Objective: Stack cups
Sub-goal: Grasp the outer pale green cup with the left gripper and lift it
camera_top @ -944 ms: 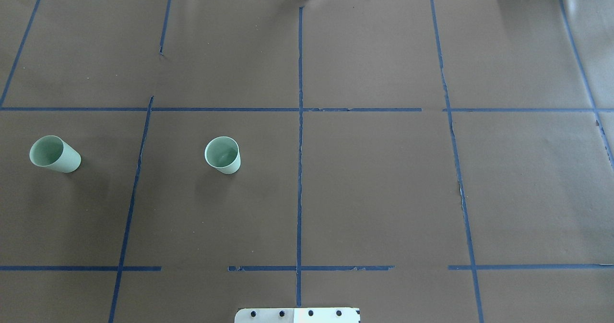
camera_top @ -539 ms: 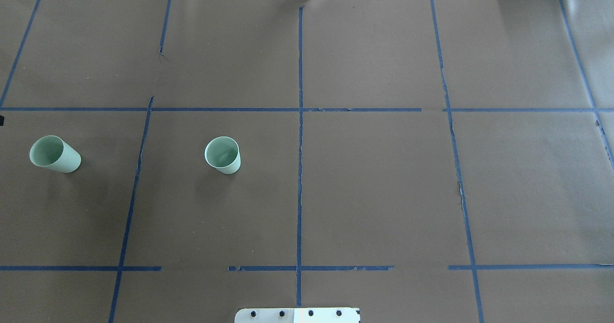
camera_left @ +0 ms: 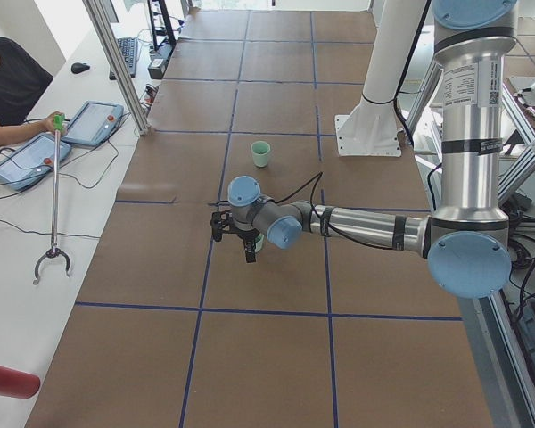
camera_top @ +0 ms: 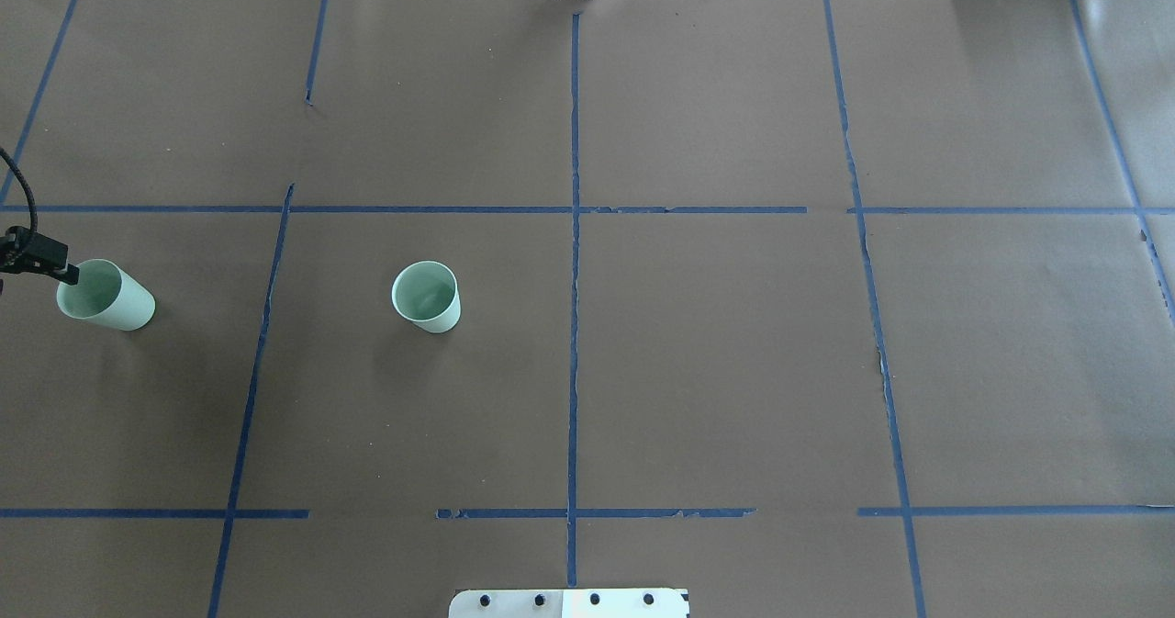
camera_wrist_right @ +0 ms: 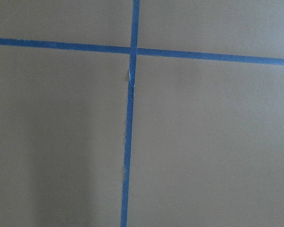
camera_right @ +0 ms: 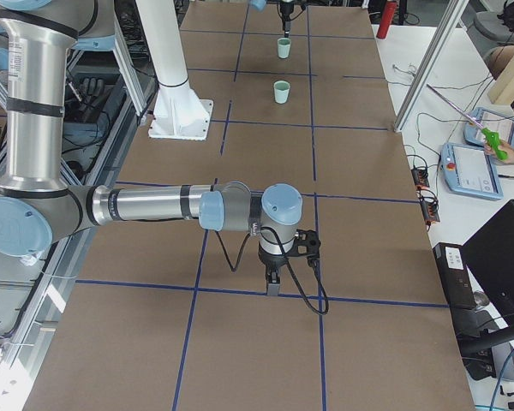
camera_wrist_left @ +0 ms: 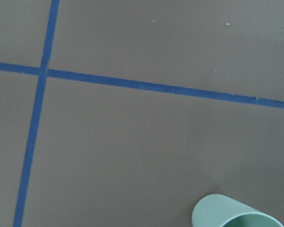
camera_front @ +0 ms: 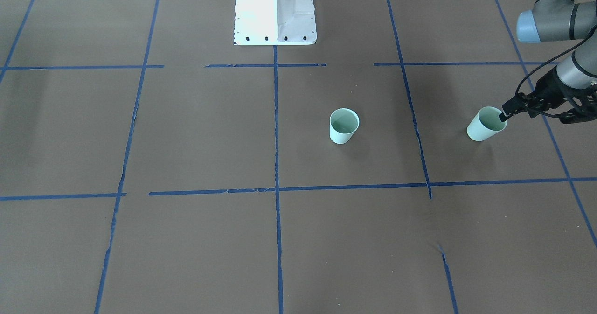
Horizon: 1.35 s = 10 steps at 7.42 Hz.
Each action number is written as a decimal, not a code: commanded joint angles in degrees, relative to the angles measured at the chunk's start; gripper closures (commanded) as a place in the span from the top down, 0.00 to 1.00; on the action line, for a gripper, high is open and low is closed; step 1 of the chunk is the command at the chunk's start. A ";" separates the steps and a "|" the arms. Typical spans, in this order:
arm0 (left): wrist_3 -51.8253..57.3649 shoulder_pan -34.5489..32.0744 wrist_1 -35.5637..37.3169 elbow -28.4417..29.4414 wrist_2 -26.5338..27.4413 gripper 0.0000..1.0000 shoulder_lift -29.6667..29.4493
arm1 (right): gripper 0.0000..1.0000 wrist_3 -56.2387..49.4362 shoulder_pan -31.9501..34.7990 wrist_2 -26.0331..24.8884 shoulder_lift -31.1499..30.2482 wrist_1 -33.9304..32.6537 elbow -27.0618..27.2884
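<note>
The bench is covered in smooth brown paper that offers a light cup no brace. Any sideways push from the left arm would, I judge, slide or tip the outer cup rather than seat it in a grasp. The arm reaches in from the cup's outboard side with its gripper pointing almost straight down, and one fingertip sits right at the rim. If it goes down with that finger on the rim instead of astride the wall, the cup could topple or skid. The inner cup stands upright well apart, nearer the bench's middle. A pinch on the tapered wall might also let the cup squeeze out.

The left gripper looks spread apart and holds nothing, though only one finger shows clearly from above. The outer cup stands upright just beside and below it, on the side toward the robot's centre. Its rim meets the leading fingertip; whether they touch I cannot tell. The right gripper hangs well above the bench, well apart from both cups, and whether it is open or closed I cannot tell.
</note>
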 commanded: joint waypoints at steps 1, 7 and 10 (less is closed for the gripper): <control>-0.56 3.20 -0.04 0.61 1.13 1.00 -1.00 | 1.00 0.00 0.00 0.00 0.00 0.00 0.00; -0.39 3.57 0.04 0.20 2.38 0.00 -1.80 | 1.00 0.00 0.00 0.00 0.00 -0.08 0.00; 5.02 -2.99 26.89 -16.90 1.59 0.00 -3.63 | 1.00 0.00 0.00 0.00 0.00 0.00 0.00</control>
